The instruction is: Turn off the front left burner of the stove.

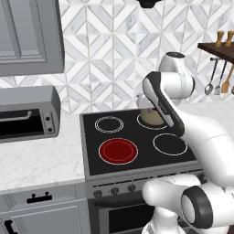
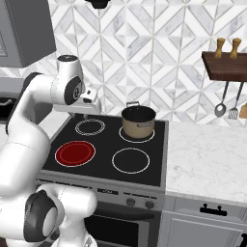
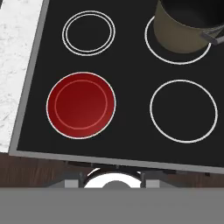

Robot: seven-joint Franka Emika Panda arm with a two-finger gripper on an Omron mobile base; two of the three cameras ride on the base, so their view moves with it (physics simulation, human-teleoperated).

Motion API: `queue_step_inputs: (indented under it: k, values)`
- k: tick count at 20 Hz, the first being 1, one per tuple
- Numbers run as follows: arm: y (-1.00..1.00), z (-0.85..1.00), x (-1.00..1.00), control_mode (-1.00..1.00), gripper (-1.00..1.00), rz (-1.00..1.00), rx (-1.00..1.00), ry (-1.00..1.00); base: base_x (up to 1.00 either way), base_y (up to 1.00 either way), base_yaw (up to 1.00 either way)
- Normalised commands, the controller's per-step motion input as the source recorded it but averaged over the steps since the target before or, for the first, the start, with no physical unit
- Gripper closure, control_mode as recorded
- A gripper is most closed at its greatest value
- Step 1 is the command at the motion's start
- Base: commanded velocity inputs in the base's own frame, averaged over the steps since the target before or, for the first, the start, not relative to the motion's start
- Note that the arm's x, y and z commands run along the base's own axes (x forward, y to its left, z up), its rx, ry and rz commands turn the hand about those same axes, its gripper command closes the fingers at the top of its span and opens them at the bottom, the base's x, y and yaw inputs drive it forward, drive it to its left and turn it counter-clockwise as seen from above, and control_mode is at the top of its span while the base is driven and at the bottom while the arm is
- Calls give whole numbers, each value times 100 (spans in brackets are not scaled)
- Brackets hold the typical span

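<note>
Beside the red-glowing front left burner (image 3: 81, 105), black glass lies bare; the olive steel pot (image 2: 138, 121) stands diagonally behind it, well apart, blocking nothing.

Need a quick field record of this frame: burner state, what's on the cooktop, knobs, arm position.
front left burner: glowing red, on
stove: black glass top, four ringed zones, three dark
pot: tan, open, on the rear right zone
knobs: dark row on the front panel, untouched
arm: raised above the cooktop, clear of the panel
gripper: open or shut cannot be told
toaster oven: on the counter left of the range
</note>
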Motion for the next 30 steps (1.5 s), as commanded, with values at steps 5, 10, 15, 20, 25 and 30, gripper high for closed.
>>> queue_step_inputs:
  k: [5,10,15,20,25,30]
  values:
    - [16,-10,-22,-100,-100,6,-8,0,0,0,0]
    - [45,-31,-60,-100,-100,18,-26,0,0,0,0]
    - [64,-42,-82,-100,-100,24,-40,-5,0,0,0]
    - [78,-54,-80,-100,-100,26,-53,-3,0,0,0]
    - [85,-78,-70,-100,-100,25,-61,-7,0,0,0]
    - [98,-85,-55,-100,-100,19,-60,-20,0,0,0]
